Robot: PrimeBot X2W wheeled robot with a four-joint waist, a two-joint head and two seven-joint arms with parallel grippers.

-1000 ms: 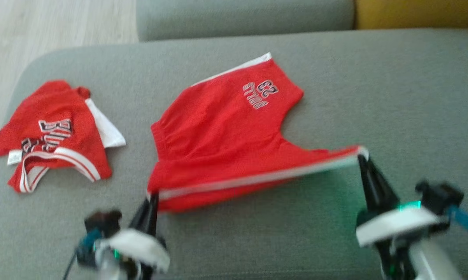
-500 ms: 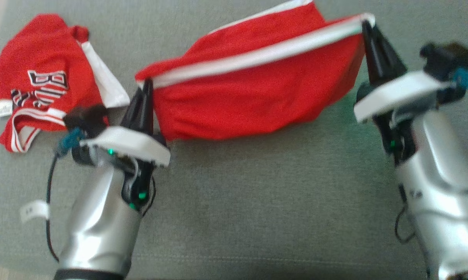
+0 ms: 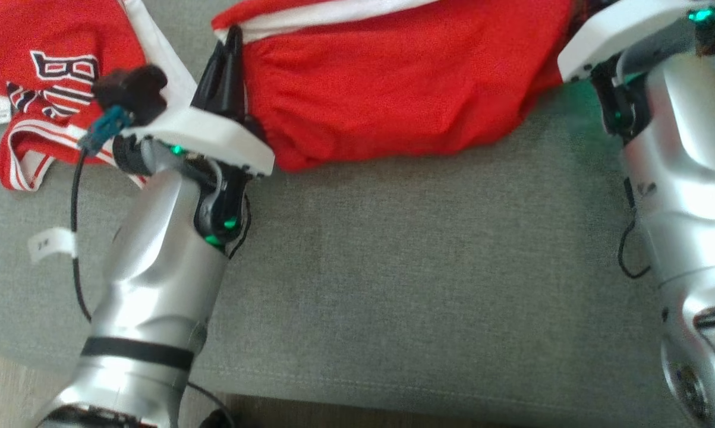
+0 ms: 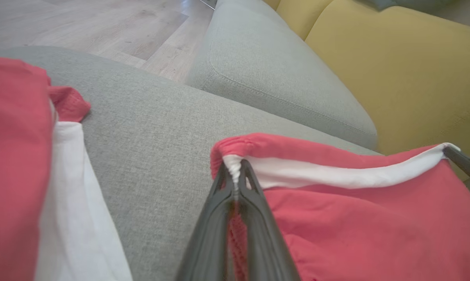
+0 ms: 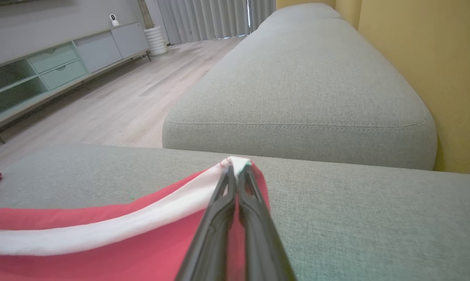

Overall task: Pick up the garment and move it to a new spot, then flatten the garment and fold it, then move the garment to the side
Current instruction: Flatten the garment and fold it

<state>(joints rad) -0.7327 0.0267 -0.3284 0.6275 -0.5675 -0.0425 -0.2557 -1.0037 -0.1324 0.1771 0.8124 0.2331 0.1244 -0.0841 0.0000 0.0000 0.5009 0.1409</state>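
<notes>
the red mesh shorts [image 3: 393,83] hang as a sagging sling between the two arms, with the lower fold seeming to brush the grey woven sofa seat [image 3: 405,279], near a crumpled red jersey [image 3: 42,71]. the left gripper [image 4: 235,173] is clenched on the gathered waistband end of the white side stripe [image 4: 336,175], and the right gripper [image 5: 235,171] is pinched tight on the stripe's far corner. the cloth looks light, limp and slightly slick, so it will likely drape and bunch rather than hold shape. the stitched stripe ends seem the surest holds.
</notes>
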